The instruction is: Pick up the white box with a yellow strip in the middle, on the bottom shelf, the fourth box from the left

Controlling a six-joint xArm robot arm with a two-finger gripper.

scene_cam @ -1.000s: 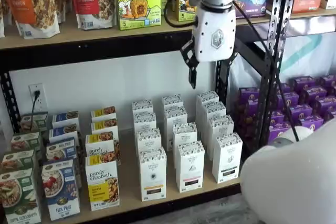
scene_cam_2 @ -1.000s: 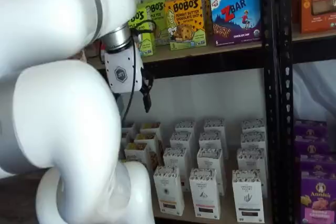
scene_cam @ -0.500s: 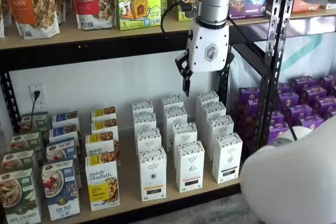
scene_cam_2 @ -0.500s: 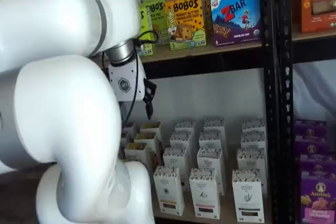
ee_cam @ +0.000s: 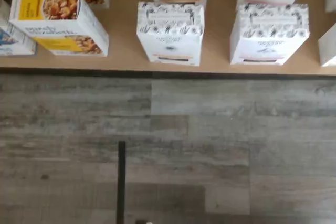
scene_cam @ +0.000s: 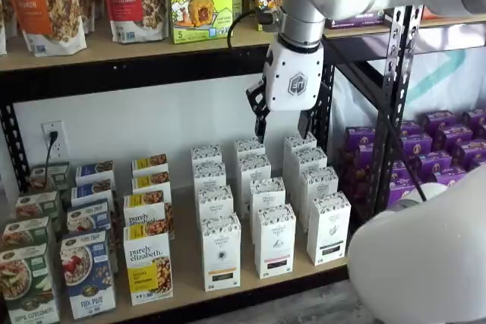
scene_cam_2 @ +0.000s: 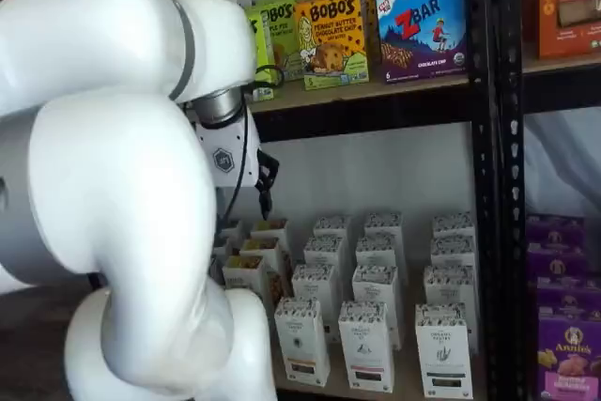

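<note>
The gripper (scene_cam: 282,125) hangs well above the bottom shelf (scene_cam: 190,259), out in front of it, over the floor. In this shelf view two black fingers (scene_cam: 261,117) show with a plain gap between them, so the jaws stand parted and hold nothing. In the other shelf view the gripper (scene_cam_2: 265,196) shows side-on, one finger only, so that view does not confirm it.

The white box (scene_cam: 221,252) stands upright at the near edge of the bottom shelf, front carton of its column, yellow-orange strip low on its face. The purely elizabeth box (scene_cam: 147,262) stands just beside it on the left, and a pink-strip carton (scene_cam: 275,240) just beside it on the right. In the wrist view the white box (ee_cam: 170,33) is probably the carton with the orange line at its lower front, though the strip is blurred there. The wooden floor (ee_cam: 168,150) fills most of that view, so the camera sits nearer than the shelf edge.

Step in hand, as judged: approach, no contact yet. To do it well:
- shift in toward the shelf until the fingers are over the speckled top of the target
- keep the jaws parted wide enough to span the narrow carton
- descend straight, since the gaps to both neighbours are slim
- grip the carton's two sides high up, then lift vertically so the like carton right behind it is not dragged

Main risk: picking the lookalike pink-strip carton. Confirm the strip colour first.
</note>
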